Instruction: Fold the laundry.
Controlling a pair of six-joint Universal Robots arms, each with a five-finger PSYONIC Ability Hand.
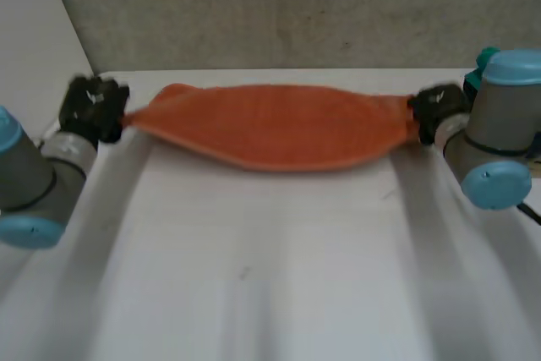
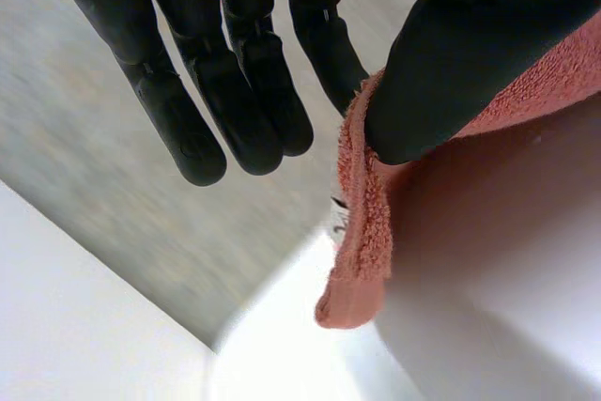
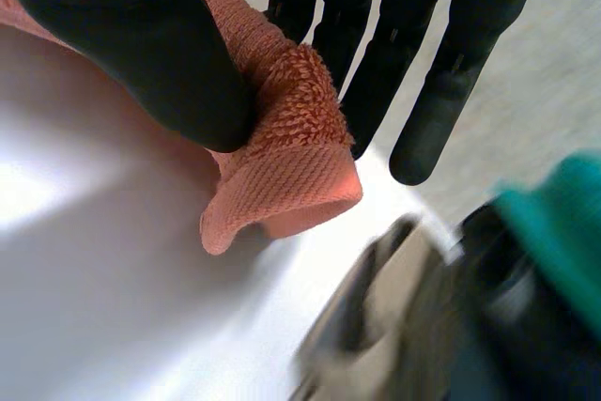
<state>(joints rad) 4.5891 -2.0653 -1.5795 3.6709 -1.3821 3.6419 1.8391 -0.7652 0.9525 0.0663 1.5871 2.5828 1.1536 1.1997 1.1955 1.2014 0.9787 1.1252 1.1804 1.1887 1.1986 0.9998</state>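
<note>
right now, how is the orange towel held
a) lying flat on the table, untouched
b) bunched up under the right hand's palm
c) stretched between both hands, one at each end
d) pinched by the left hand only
c: the left hand and the right hand each pinch one end of the towel, which spans the gap between them.

Two robot arms stand at the left and right edges of the white surface (image 1: 270, 276). The left arm (image 1: 38, 171) and the right arm (image 1: 494, 124) are thick grey cylinders, each joint closed by a round light-blue cap with a small dark mark. The left robot hand (image 1: 93, 107) and the right robot hand (image 1: 435, 112) are matt black, with long, round-tipped fingers (image 2: 202, 129) and a broader, smooth thumb (image 2: 451, 53).
</note>
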